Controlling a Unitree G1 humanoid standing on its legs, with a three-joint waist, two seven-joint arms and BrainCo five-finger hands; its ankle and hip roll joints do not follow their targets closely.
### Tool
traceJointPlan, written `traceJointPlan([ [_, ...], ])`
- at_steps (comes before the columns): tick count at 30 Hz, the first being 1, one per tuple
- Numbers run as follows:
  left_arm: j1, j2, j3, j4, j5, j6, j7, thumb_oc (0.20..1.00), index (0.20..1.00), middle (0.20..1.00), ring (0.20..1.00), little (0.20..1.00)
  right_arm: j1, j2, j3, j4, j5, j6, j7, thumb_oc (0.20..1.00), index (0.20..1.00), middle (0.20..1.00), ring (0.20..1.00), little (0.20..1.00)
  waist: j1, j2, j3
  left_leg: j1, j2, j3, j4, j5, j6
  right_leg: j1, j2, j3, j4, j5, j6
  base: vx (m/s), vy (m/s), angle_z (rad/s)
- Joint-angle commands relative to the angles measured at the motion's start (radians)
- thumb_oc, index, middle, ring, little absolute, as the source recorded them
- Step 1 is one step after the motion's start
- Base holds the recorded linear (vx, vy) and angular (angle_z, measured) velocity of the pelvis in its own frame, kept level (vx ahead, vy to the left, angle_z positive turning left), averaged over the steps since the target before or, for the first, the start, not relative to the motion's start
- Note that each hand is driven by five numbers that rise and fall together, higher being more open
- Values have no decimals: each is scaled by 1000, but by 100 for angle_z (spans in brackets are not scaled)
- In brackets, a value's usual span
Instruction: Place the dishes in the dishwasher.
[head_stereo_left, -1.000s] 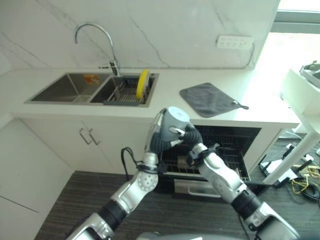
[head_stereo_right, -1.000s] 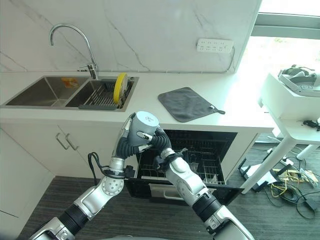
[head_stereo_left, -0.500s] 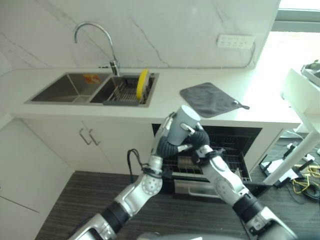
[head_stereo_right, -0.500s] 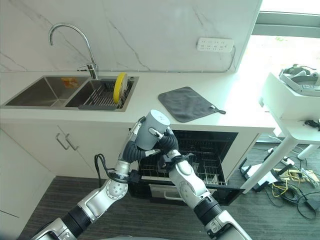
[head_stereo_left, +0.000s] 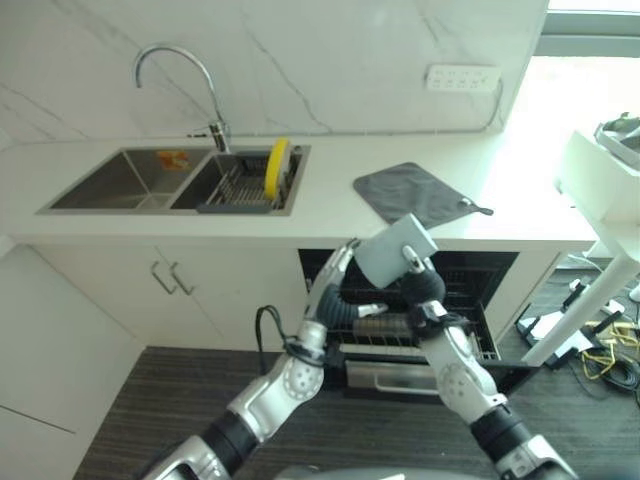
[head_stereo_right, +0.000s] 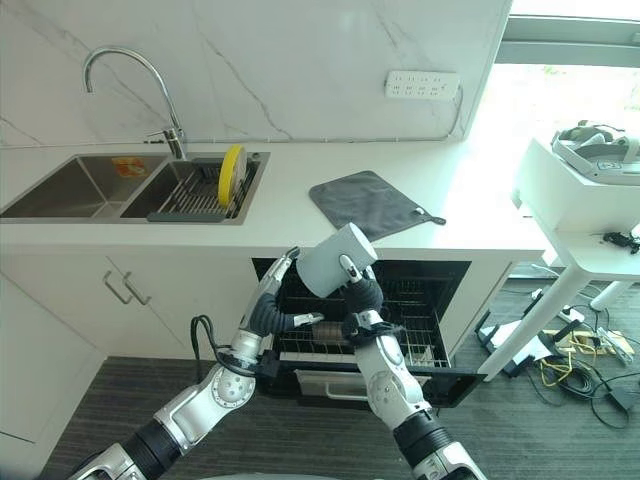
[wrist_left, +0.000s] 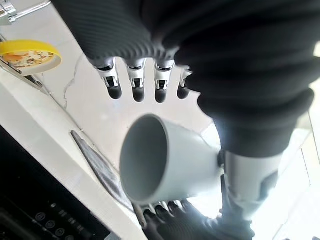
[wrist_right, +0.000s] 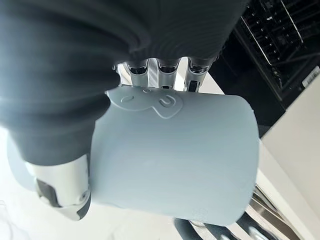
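Note:
A pale grey cup (head_stereo_left: 394, 250) is held tilted above the open dishwasher (head_stereo_left: 478, 298), its mouth turned toward my left. My right hand (head_stereo_left: 426, 289) is shut on it, fingers (wrist_right: 160, 67) curled over one side and thumb (wrist_right: 64, 192) on the other, as the right wrist view shows on the cup (wrist_right: 172, 156). My left hand (head_stereo_left: 331, 291) sits just left of the cup, open, with straight fingers (wrist_left: 136, 86) a little apart from the cup (wrist_left: 160, 161). A yellow plate (head_stereo_left: 272, 168) stands on edge in the sink's drying rack (head_stereo_left: 236, 187).
The dishwasher's wire rack (head_stereo_right: 416, 325) is pulled out under the hands. A dark grey mat (head_stereo_left: 408, 194) lies on the white counter (head_stereo_left: 330, 205) to the right of the double sink (head_stereo_left: 130, 180) and tap (head_stereo_left: 170, 62). A white table (head_stereo_right: 590, 220) stands at the right.
The cup has moved right and tipped further over, in my right hand. My left hand has come away from it and its fingers are still open.

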Motion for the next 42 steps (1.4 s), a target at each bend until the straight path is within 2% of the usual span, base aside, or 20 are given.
traceJointPlan([
  [1, -66, 4, -15, -28, 41, -54, 34, 1000, 1000, 1000, 1000, 1000, -77, 34, -53, -62, 49, -93, 54, 200, 200, 200, 200, 200, 1, -39, 45, 17, 4, 47, 64, -65, 0, 58, -35, -33, -11, -38, 22, 12, -5, -4],
  [7, -34, 28, 27, -38, 45, -32, 44, 1000, 1000, 1000, 1000, 1000, -29, 7, -104, -85, 42, -126, 82, 200, 200, 200, 200, 200, -9, -42, 48, 18, 7, 50, 71, -68, -1, 56, -30, -23, -10, -39, 21, 2, 0, -1],
  [11, 11, 61, 81, -13, -1, 26, -6, 1000, 1000, 1000, 1000, 1000, 7, -14, -167, -107, 19, -132, 86, 200, 200, 200, 200, 200, -22, -41, 48, 16, 13, 55, 80, -69, -5, 52, -23, -10, -8, -42, 21, 18, 12, -3],
  [15, 81, 90, 145, 9, -10, -17, -83, 1000, 1000, 1000, 1000, 1000, 55, -35, -235, -127, 13, -116, 102, 200, 200, 200, 200, 200, -35, -41, 51, 14, 21, 65, 80, -65, -8, 43, -19, -7, -4, -43, 21, 14, 19, -12],
  [18, 106, 110, 167, 19, 12, -21, -122, 1000, 1000, 1000, 1000, 1000, 74, -46, -262, -120, -11, -99, 120, 200, 200, 200, 200, 200, -40, -38, 52, 14, 26, 74, 78, -63, -10, 39, -19, -10, 1, -46, 22, 38, 24, -10],
  [22, 119, 174, 179, 38, 153, -67, -226, 1000, 1000, 1000, 1000, 1000, 86, -85, -293, -102, -88, -76, 145, 200, 200, 200, 200, 200, -50, -31, 59, 3, 39, 92, 92, -58, -15, 22, -25, -18, 31, -57, 26, 39, 32, -6],
  [24, 110, 208, 161, 47, 262, -79, -272, 1000, 1000, 1000, 1000, 1000, 83, -110, -301, -79, -109, -63, 150, 200, 200, 200, 200, 200, -56, -25, 65, -9, 47, 98, 105, -55, -17, 6, -29, -25, 59, -67, 26, 34, 30, -4],
  [27, 52, 260, 115, 64, 268, -62, -337, 1000, 1000, 1000, 1000, 1000, 66, -164, -302, -34, -139, -53, 167, 200, 200, 200, 200, 200, -71, -12, 80, -28, 58, 101, 133, -59, -18, -22, -32, -28, 124, -101, 24, 61, 26, -3],
  [32, -61, 295, 49, 69, 262, -33, -371, 1000, 1000, 1000, 1000, 1000, 0, -247, -288, -7, -194, -43, 191, 200, 200, 200, 200, 200, -79, 2, 118, -104, 66, 81, 177, -62, -21, -110, -41, -22, 208, -127, 19, -52, 10, 1],
  [36, -167, 305, 0, 83, 247, -23, -392, 1000, 1000, 1000, 1000, 1000, -106, -311, -268, 48, -205, -36, 181, 200, 200, 200, 200, 200, -74, -1, 177, -172, 70, 66, 209, -64, -22, -174, -35, -11, 239, -132, 12, -159, -55, -2],
  [42, -237, 287, -42, 99, 275, 7, -391, 1000, 1000, 1000, 1000, 1000, -239, -362, -241, 105, -297, 35, 169, 200, 200, 200, 200, 200, -67, -11, 234, -258, 73, 44, 262, -64, -25, -253, -28, -4, 299, -145, -3, -83, -45, -1],
])
